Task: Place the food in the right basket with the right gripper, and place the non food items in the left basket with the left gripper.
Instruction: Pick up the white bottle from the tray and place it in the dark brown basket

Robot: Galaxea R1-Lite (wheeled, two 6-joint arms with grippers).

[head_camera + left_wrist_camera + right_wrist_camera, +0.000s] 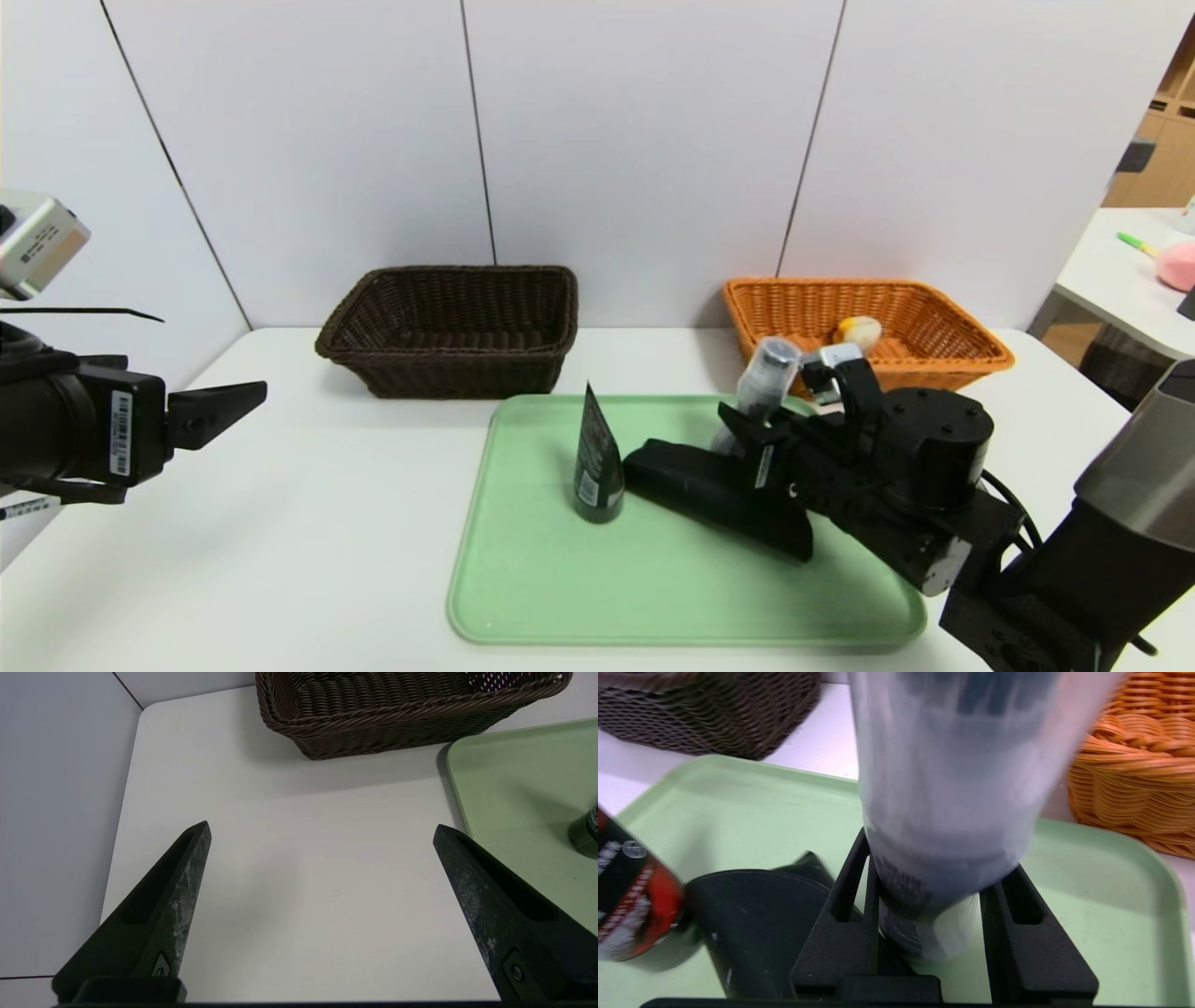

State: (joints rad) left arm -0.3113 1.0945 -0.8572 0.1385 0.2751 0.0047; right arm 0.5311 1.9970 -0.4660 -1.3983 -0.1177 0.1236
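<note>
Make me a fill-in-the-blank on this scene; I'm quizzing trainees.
1. The small round cream-and-yellow bun lies in the ___ woven wicker basket.
2. The right pincer grips the translucent white ___.
3. The dark green squeeze tube stands on the pale green ___.
4. The left pincer is ___.

Missing: orange; bottle; tray; open

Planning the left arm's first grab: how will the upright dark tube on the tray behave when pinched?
The dark tube stands on its narrow cap with a flat crimped top, so it probably tips easily. Its body looks soft and likely squashes. The left gripper, open, hovers beside the green tray.
</note>
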